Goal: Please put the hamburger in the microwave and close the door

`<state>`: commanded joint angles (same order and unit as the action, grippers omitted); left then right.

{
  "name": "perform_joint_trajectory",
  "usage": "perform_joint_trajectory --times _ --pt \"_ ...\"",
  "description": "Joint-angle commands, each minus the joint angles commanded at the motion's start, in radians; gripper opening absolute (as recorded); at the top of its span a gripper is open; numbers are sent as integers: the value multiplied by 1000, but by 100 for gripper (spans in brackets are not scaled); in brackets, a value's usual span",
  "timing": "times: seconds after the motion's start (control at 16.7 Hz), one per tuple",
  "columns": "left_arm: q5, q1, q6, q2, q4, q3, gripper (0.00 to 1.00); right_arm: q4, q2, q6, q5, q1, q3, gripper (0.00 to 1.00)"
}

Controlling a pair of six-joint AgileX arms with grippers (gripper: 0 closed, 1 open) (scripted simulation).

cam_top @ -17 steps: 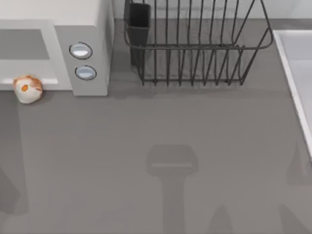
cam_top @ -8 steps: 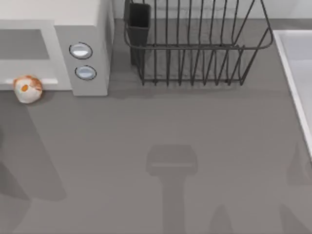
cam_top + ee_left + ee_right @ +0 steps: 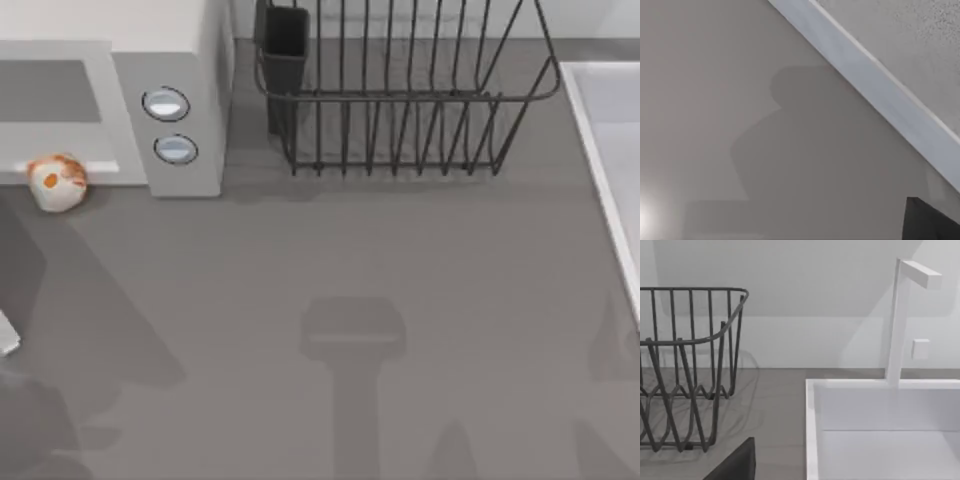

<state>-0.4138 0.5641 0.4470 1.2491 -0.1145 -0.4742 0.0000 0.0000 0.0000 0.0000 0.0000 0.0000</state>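
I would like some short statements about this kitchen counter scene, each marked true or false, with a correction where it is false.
1. The small lumpy whitish hamburger with orange-brown patches lies on the grey table, in front of the microwave. True.
2. The hamburger is inside the black wire rack. False: the rack stands to the right of the off-white boxy microwave, away from the hamburger.
3. The microwave has two round silver knobs. True.
4. The light grey door with a darker window is swung wide open. False: it lies flat against the microwave's front.
5. A white sink stands beside the rack. True.
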Motion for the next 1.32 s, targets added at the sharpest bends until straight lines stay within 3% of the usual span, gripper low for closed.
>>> perform_joint_trajectory --times 0.54,1.02,1.2,1.32 --pt "54 -69 -68 -41 18 41 0 0 0 0 0 0 0 100" --pt "323 -485 -364 -165 27 116 0 0 0 0 0 0 0 100" --pt "390 -564 -434 -203 32 135 0 0 0 0 0 0 0 100" --pt "395 -568 -438 -205 32 136 0 0 0 0 0 0 0 100"
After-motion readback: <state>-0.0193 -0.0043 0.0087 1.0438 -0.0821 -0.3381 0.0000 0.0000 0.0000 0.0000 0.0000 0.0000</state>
